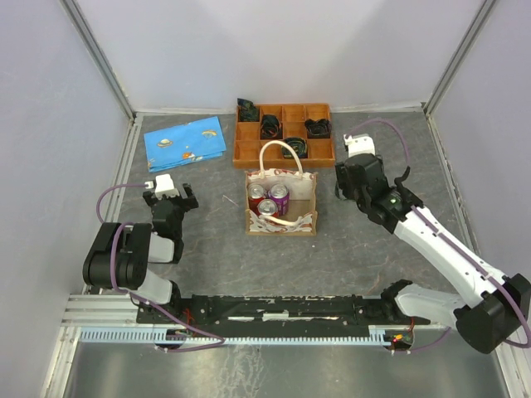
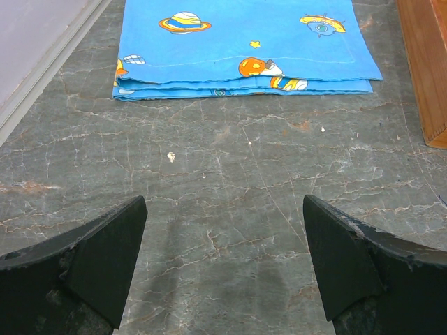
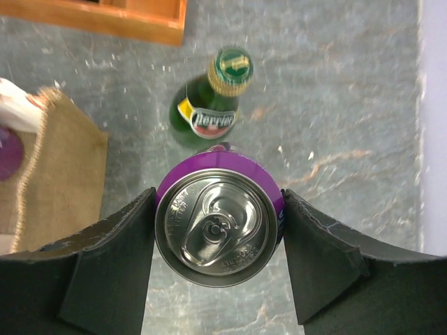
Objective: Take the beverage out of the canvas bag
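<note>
Counter (image 1: 207,240) left of canvas bag (image 1: 282,225): bare, open lane. Gap between left fingers (image 2: 98,265): free, bare counter ahead up to folded blue cloth (image 2: 244,49). Bag mouth: crowded by three cans (image 1: 280,192); handle loop (image 1: 278,146) arches over its rear. Just behind bag: orange tray (image 1: 249,154). Gap between right fingers (image 3: 105,272): filled by purple can (image 3: 216,230); green bottle (image 3: 206,115) just ahead, bag wall near left.

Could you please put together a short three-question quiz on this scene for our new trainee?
1. True or false: the left gripper is shut on a can.
2. What does the right gripper hold? A) a red can B) a purple can C) nothing
3. Fill in: beyond the held can, a green glass ___ stands on the table.
Key: 1 false, it is open and empty; 2 B; 3 bottle.
</note>
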Robot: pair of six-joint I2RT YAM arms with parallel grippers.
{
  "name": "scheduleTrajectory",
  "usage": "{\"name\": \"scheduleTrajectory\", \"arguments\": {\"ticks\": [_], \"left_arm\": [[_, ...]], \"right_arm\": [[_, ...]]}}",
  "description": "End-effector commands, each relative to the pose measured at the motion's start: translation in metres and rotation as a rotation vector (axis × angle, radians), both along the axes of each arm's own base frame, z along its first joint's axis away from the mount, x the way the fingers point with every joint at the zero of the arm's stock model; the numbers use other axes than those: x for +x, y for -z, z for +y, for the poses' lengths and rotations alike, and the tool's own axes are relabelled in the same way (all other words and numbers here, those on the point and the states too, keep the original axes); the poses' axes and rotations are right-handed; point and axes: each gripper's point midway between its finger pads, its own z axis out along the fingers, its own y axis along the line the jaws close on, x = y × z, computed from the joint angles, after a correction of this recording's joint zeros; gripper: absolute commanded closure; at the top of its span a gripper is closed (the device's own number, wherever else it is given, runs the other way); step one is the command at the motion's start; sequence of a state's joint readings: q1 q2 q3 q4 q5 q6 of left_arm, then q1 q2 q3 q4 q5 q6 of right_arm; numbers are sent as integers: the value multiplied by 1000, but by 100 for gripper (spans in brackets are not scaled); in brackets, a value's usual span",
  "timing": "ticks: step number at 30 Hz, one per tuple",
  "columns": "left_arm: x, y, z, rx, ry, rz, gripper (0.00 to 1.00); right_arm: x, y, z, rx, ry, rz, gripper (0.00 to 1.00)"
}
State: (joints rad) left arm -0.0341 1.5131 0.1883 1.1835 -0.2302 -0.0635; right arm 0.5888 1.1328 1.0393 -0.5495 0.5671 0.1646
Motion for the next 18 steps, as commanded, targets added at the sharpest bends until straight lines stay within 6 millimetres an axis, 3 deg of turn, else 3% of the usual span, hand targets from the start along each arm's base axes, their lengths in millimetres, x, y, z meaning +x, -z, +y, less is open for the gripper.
{"name": "scheduleTrajectory", "arguments": {"ticks": [1, 8, 18], "left_arm": [[9, -16, 2, 3, -11, -57, 1], [9, -16, 2, 3, -10, -57, 1], [9, -16, 2, 3, -11, -58, 1]], "right_arm": [[-1, -1, 3, 162, 19, -33, 100], [-2, 39, 5, 193, 49, 29, 100], [4, 70, 16, 258, 48, 65, 100]]}}
